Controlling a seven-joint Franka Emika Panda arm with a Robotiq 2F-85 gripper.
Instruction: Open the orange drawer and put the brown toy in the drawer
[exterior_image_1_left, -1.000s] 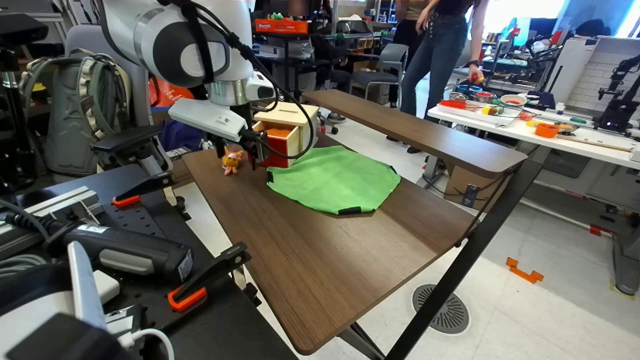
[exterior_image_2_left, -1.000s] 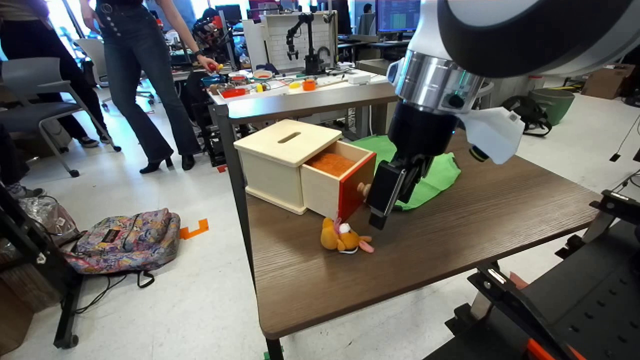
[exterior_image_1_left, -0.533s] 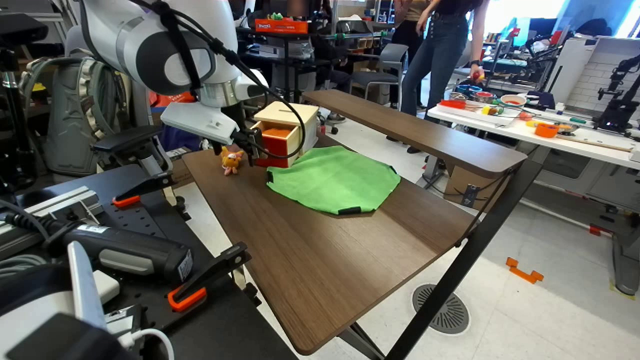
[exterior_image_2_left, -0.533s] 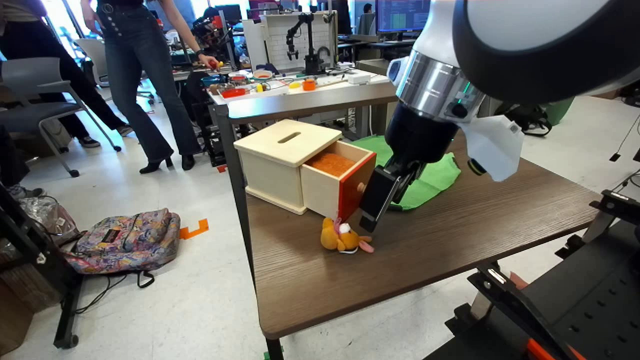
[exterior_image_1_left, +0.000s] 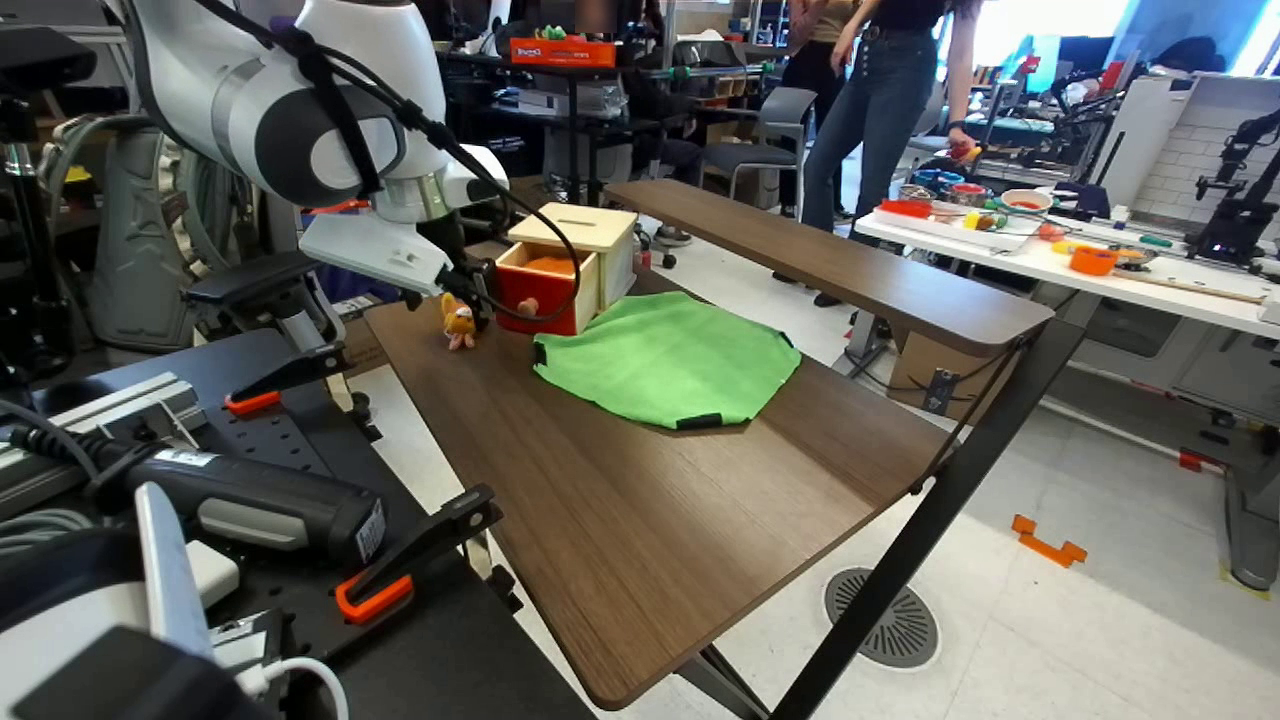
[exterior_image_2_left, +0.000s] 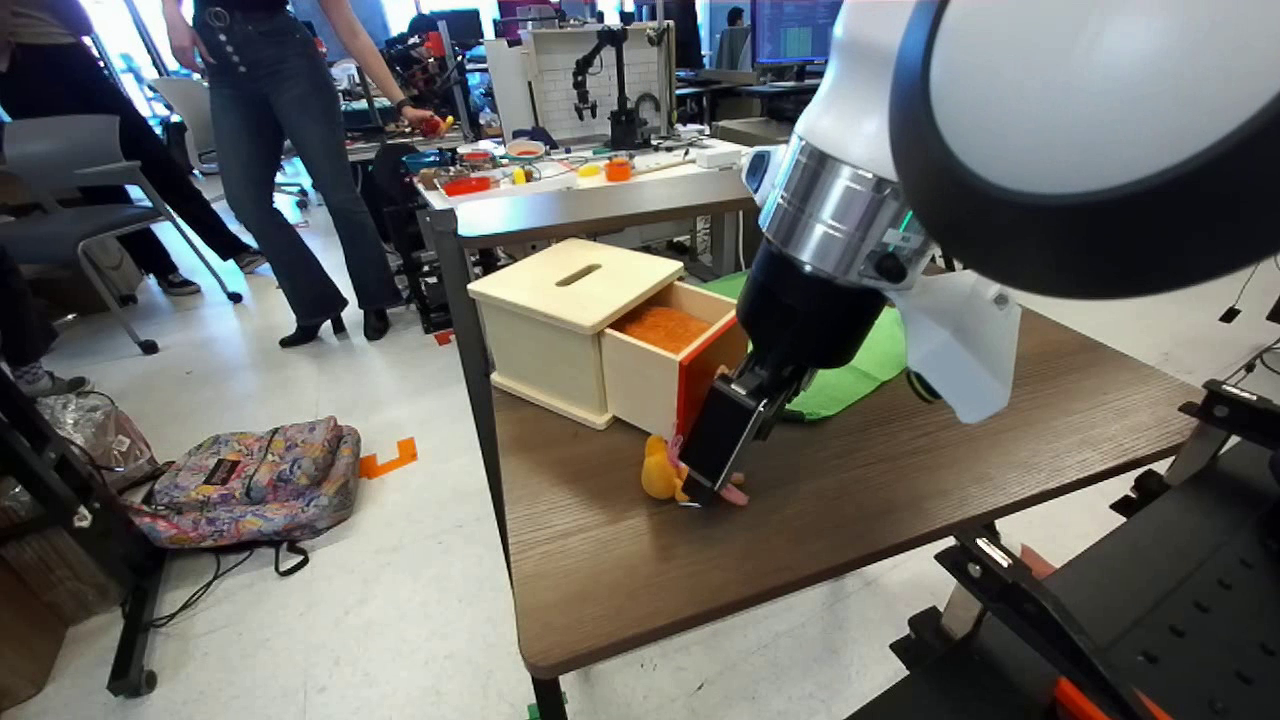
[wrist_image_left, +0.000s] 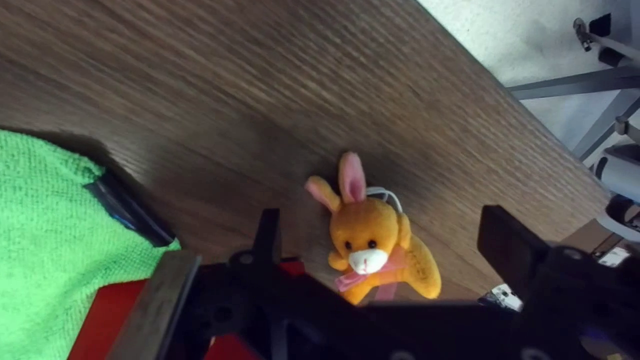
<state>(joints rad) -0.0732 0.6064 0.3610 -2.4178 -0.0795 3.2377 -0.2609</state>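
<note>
The orange drawer (exterior_image_2_left: 640, 380) is pulled partly out of its pale wooden box (exterior_image_2_left: 540, 345). Its red front and round knob also show in an exterior view (exterior_image_1_left: 515, 290). Its inside floor is orange. The brown toy (wrist_image_left: 367, 230) is an orange-brown plush rabbit with pink ears, a white muzzle and a pink ribbon. It lies on the table in front of the drawer and shows in both exterior views (exterior_image_1_left: 459, 322) (exterior_image_2_left: 659, 470). My gripper (wrist_image_left: 382, 225) is open, with the toy between its fingers in the wrist view; contact cannot be told. In an exterior view my gripper (exterior_image_2_left: 705, 490) partly hides the toy.
A green cloth (exterior_image_1_left: 670, 360) lies on the brown table (exterior_image_1_left: 640, 520) beside the drawer box; it also shows in the wrist view (wrist_image_left: 45, 225). The table's edge runs close to the toy. A raised shelf (exterior_image_1_left: 800, 250) runs along the table's far side.
My gripper has moved away from the drawer knob and across to the toy. The drawer stays partly open and the toy lies in the same place.
</note>
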